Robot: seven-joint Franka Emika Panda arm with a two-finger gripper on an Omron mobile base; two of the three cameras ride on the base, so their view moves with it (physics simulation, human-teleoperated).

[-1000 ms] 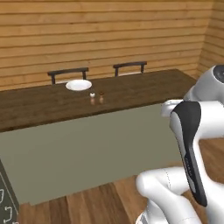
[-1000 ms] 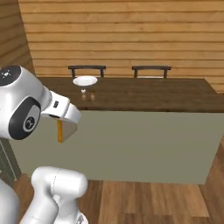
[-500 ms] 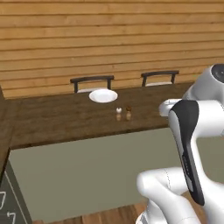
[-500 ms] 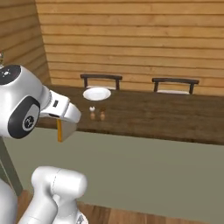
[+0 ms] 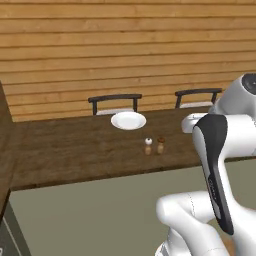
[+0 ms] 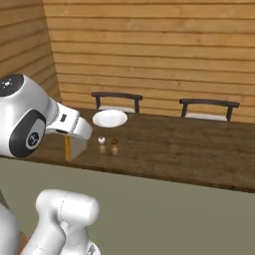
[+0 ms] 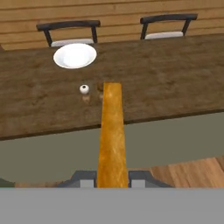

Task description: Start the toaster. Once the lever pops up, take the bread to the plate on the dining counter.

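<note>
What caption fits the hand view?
Gripper shut on the bread, facing the plate on the dining counter.

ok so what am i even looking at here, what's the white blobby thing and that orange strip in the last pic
The white rounded shape is a robot arm on a driving base, in a rendered kitchen. Two pictures come from cameras on the base, behind the arm to its left and right. The third comes from a camera on the hand, looking along its two-finger tool.

The orange strip is a thin tan-brown slice of toast, seen edge-on and pinched between the tool's fingers. In the right base view it hangs below the hand.

Ahead is a broad dark brown wooden counter with a grey side panel. On it lie a flat round white plate and, nearer the robot, two small shakers, one white-topped and one brown-topped. Two dark chairs stand behind it against a wooden plank wall.
</note>
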